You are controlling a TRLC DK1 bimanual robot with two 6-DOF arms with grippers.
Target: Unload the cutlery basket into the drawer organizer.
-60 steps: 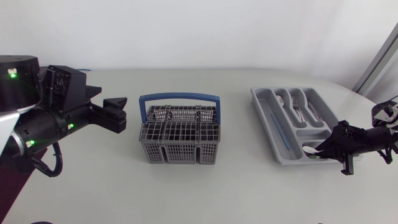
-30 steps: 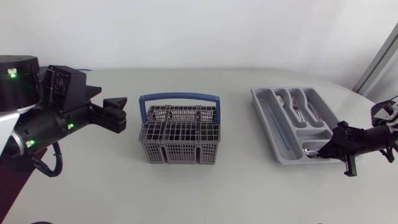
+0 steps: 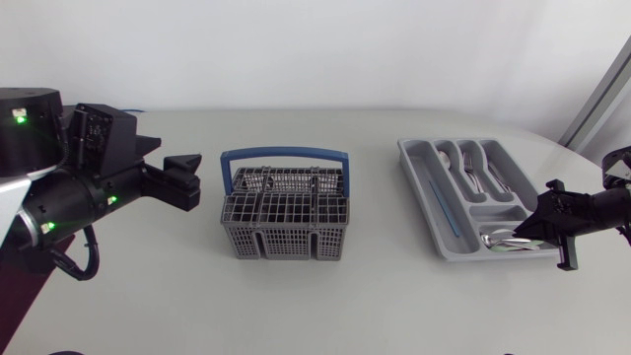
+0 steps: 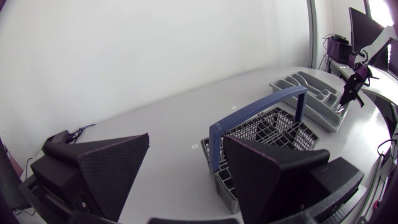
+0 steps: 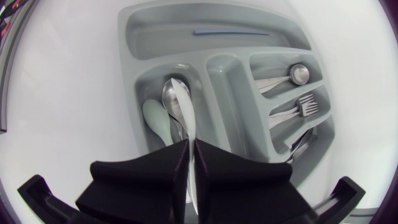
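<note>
**Right hand closed on a spoon at the organizer**

The right hand [image 5: 190,144] is closed to a thin slit on the handle of one white spoon [image 5: 176,98]. The spoon's bowl lies in the end compartment of the organizer [image 5: 227,93], beside one pale spoon [image 5: 155,121]. The single grey organizer, with six compartments, is seen at the right of the head frame. One blue stick [image 5: 239,31] lies in its long compartment; the cutlery in four others is too overlapped to be counted. The left hand [image 4: 186,140] is held wide open, nothing gripped. One cutlery basket [image 3: 284,222] stands mid-frame on the surface [image 3: 148,296].
</note>
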